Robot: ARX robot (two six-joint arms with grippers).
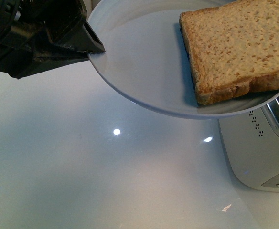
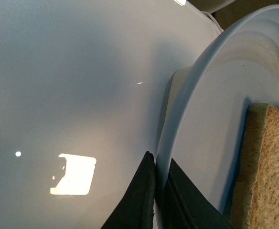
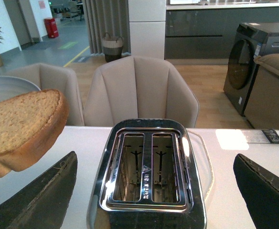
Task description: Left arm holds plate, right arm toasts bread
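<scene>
My left gripper (image 1: 94, 45) is shut on the rim of the pale blue-white plate (image 1: 144, 62) and holds it in the air above the table. A slice of brown speckled bread (image 1: 240, 45) lies on the plate's right part. In the left wrist view the black jaws pinch the plate's edge (image 2: 164, 157), with the bread (image 2: 268, 167) beside them. My right gripper (image 3: 154, 191) is open and empty, its fingers (image 3: 39, 195) wide apart above the toaster (image 3: 149, 167). The toaster's two slots are empty. The bread (image 3: 20, 126) juts in beside that gripper.
The toaster's silver body (image 1: 259, 152) stands on the white table (image 1: 106, 171) under the plate's right edge. Beige chairs (image 3: 139, 90) stand beyond the table's far edge. A washing machine (image 3: 254, 62) is farther back.
</scene>
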